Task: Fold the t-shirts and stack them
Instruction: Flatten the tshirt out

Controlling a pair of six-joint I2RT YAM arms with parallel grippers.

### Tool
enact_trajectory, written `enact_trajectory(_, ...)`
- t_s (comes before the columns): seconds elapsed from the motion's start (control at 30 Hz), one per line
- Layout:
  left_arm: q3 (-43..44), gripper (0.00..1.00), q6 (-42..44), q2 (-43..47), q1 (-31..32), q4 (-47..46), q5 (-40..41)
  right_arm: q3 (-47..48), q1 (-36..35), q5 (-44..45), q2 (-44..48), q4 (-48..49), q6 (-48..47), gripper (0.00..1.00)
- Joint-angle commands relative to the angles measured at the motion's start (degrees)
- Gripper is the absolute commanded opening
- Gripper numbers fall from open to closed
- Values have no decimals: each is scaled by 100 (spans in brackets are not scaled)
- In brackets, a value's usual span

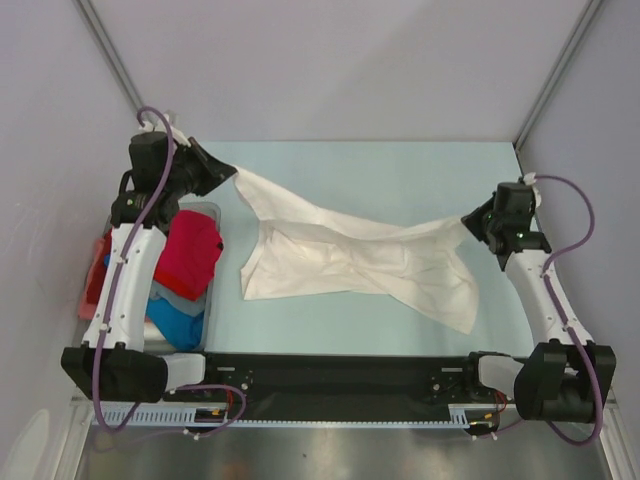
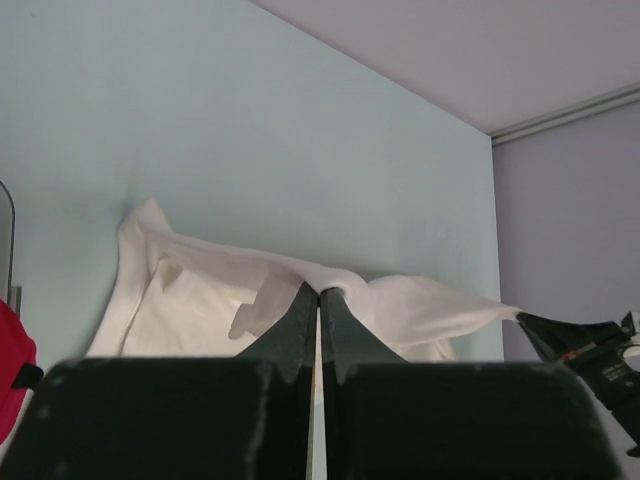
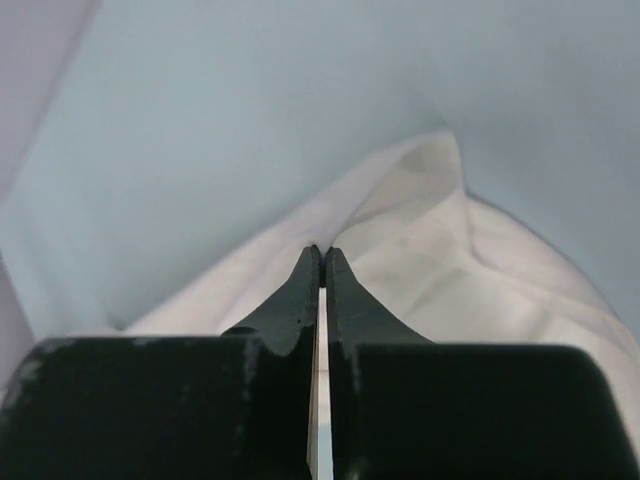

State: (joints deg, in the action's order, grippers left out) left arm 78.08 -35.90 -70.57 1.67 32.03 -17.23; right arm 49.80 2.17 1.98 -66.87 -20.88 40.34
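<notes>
left tool (image 2: 320, 292): pinched tight on white shirt (image 1: 340, 255)
right tool (image 3: 322, 250): pinched tight on its opposite end
white shirt: sags between both tools

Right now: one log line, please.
left gripper: shut on white t-shirt | right gripper: shut on it | shirt: stretched between both, sagging onto table

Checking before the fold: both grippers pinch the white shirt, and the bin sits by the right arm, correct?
No: the bin sits by the left arm, per the top view. The left gripper and right gripper do pinch the white shirt.

bin (image 1: 206, 207) half hidden, red tee (image 2: 9, 366) cropped
</notes>
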Motion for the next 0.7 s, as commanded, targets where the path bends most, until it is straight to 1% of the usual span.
enact_trajectory(0.0,1222,0,162,-229,-79,92,-157,1229,152,-417,7,-310,-175,0)
enact_trajectory(0.07,1620,0,197,-239,-88,338,-263,1680,169,-557,112,-547,-254,0)
enact_trajectory(0.1,1953,1,224,-125,-88,408,-272,2074,187,-628,183,-609,-298,0)
enact_trajectory(0.13,2095,0,250,-37,-88,522,-289,2243,230,-715,279,-766,-333,0)
enact_trajectory(0.2,2394,0,285,226,-88,593,-281,2568,266,-892,690,-899,-360,0)
enact_trajectory(0.23,2465,0,285,541,-88,629,-254,2831,292,-918,867,-987,-290,0)
enact_trajectory(0.3,2649,1,312,859,-88,708,-140,3157,327,-1024,1366,-1031,-272,0)
enact_trajectory(0.33,2711,0,312,1200,-88,725,-70,3324,327,-1041,1500,-1119,-307,0)
enact_trajectory(0.37,2773,0,303,1342,-88,760,0,3717,327,-989,1667,-1180,-325,0)
enact_trajectory(0.47,3080,0,215,1799,-88,778,141,4491,327,-779,2072,-1470,-483,0)
enact_trajectory(0.53,3475,0,189,1845,-88,875,98,4836,327,-594,2309,-1698,-553,0)
enact_trajectory(0.57,3642,0,171,1810,-88,936,89,5159,327,-411,2362,-1769,-623,0)
enact_trajectory(0.6,4027,0,162,1757,-88,1015,89,5328,327,-322,2406,-1857,-658,0)
enact_trajectory(0.67,4267,0,75,1678,-62,1060,71,5679,319,-59,2442,-2121,-755,0)
